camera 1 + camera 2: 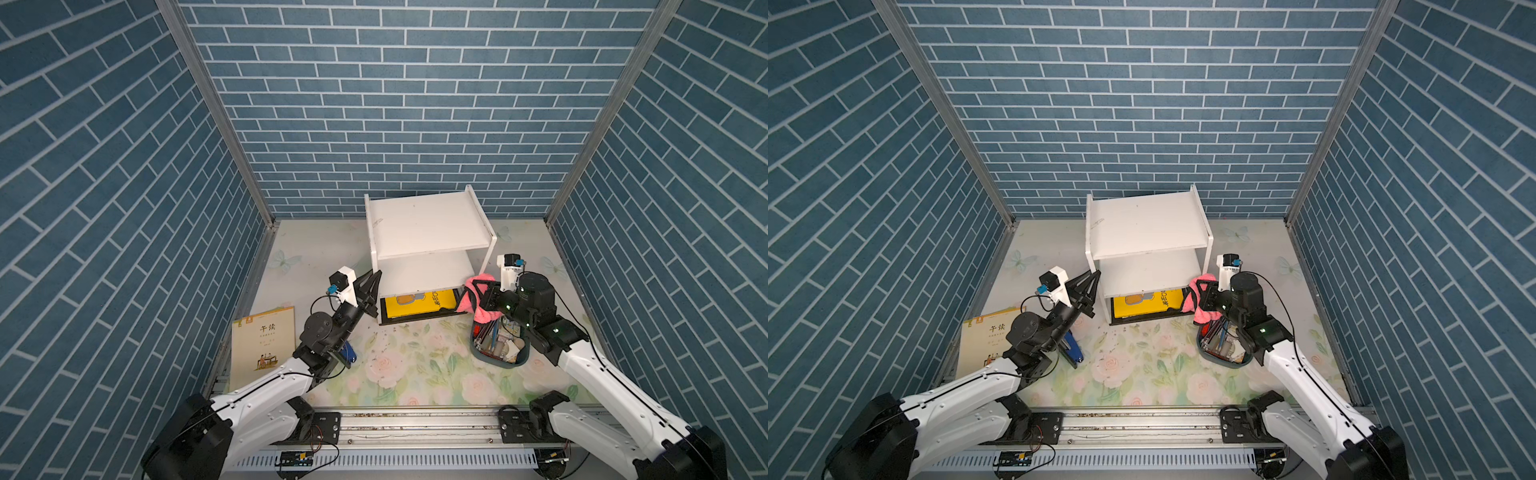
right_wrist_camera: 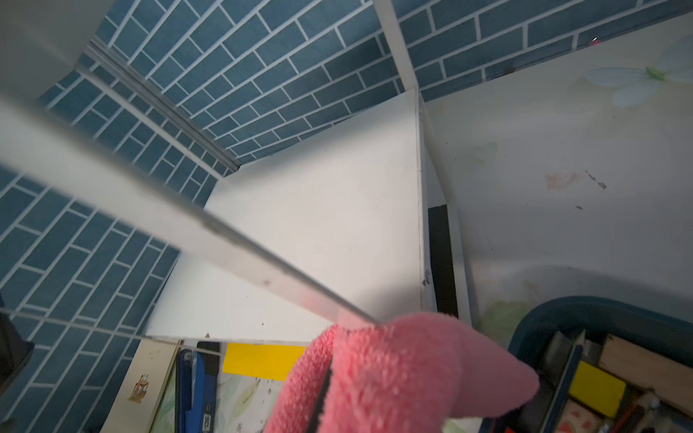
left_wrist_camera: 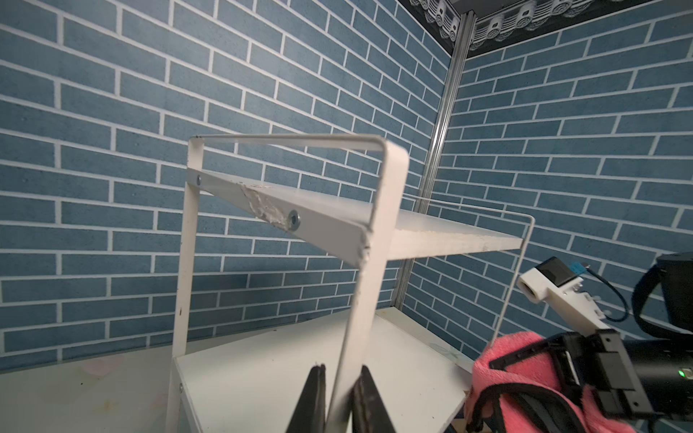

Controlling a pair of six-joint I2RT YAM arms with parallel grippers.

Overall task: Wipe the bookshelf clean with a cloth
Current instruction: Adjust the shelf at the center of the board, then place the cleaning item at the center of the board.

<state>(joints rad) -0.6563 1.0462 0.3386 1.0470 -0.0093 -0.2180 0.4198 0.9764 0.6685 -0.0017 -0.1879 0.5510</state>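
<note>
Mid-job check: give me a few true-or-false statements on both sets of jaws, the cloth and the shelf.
1. The right gripper has its jaws shut on the cloth. True.
2. The left gripper hangs free of the bookshelf. False: its jaws clamp the shelf's front side frame.
3. The cloth lies flat on the shelf's top board. False: it is held at the shelf's front right corner, lower down.
4. A yellow book lies in the shelf's bottom tier. True.
</note>
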